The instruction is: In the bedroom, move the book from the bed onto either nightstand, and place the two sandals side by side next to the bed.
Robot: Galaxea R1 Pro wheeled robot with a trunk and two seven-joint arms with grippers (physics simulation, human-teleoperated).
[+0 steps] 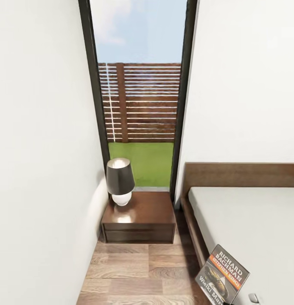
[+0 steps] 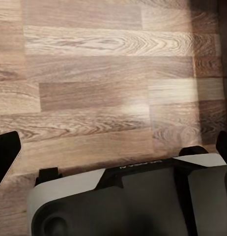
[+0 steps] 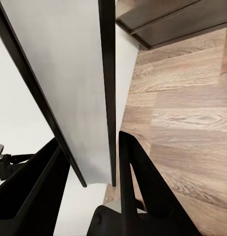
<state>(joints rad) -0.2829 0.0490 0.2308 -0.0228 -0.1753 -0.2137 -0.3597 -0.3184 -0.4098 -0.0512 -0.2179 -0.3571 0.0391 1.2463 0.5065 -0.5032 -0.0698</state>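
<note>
The thin book (image 1: 223, 277) is standing tilted, its long side leaning up and right, beside the bed (image 1: 248, 228). The right claw (image 3: 89, 162) is squeezing the book by its two covers. The shiny brown nightstand (image 1: 140, 220) is sitting ahead past the bed, holding a lamp (image 1: 120, 180). The left claw (image 2: 113, 147) is hanging wide apart over the wood floor (image 2: 94, 78).
</note>
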